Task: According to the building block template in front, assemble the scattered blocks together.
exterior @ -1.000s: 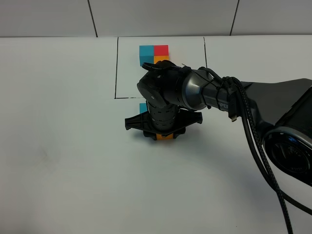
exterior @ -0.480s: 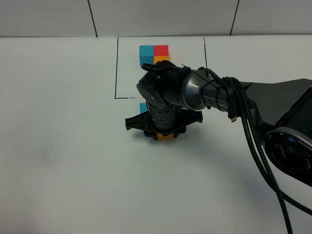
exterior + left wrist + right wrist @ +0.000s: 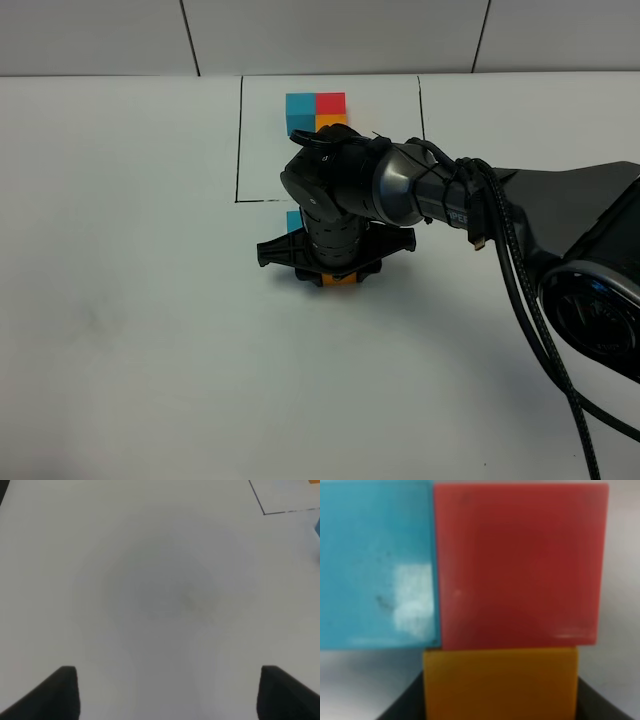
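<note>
Your three loose cubes sit together: the blue cube (image 3: 375, 565) touches the red cube (image 3: 520, 565) side by side, and the orange cube (image 3: 500, 682) butts against the red one. Your right end effector (image 3: 338, 278), centre frame, is pinching the orange cube. The template (image 3: 316, 112) sits at upper centre inside its black outline. Your left end effector (image 3: 167, 692) hangs spread over bare counter (image 3: 150, 580).
</note>
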You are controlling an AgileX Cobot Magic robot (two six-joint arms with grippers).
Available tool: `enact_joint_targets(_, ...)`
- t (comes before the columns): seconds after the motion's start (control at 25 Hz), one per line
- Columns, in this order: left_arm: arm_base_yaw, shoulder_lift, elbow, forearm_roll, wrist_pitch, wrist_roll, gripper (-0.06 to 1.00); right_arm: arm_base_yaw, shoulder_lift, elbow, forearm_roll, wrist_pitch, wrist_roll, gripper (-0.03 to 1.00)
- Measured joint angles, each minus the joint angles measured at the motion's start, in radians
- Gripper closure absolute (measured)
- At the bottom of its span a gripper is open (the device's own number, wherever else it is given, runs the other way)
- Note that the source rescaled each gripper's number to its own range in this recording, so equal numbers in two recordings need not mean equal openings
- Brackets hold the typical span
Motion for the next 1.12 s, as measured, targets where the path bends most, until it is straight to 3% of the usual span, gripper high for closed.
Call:
enact_joint_targets(0.44,0.0,0.0,0.0,0.0,0.0,-0.002,0.28,0.0,0.0,0.0,-0.003,-0.001,-0.016,0.95)
enact_joint_targets(0.52,0.0,0.0,0.0,0.0,0.0,-0.002,0.28,0.0,0.0,0.0,0.0,-0.002,-0.016,0.91)
enact_joint_targets(0.64,0.0,0.0,0.0,0.0,0.0,-0.002,0.28,-0.002,0.0,0.0,0.0,0.008,-0.016,0.72)
enact_joint_targets(0.84,0.0,0.0,0.0,0.0,0.0,-0.002,0.28,-0.007,-0.009,0.002,0.009,-0.002,-0.017,0.22)
enact_joint_targets(0.92,0.0,0.0,0.0,0.0,0.0,-0.002,0.28,-0.007,-0.02,0.008,0.011,-0.005,-0.019,0.06)
enact_joint_targets(1.12,0.0,0.0,0.0,0.0,0.0,-0.001,0.28,-0.007,-0.112,0.01,0.01,-0.011,-0.046,-0.02)
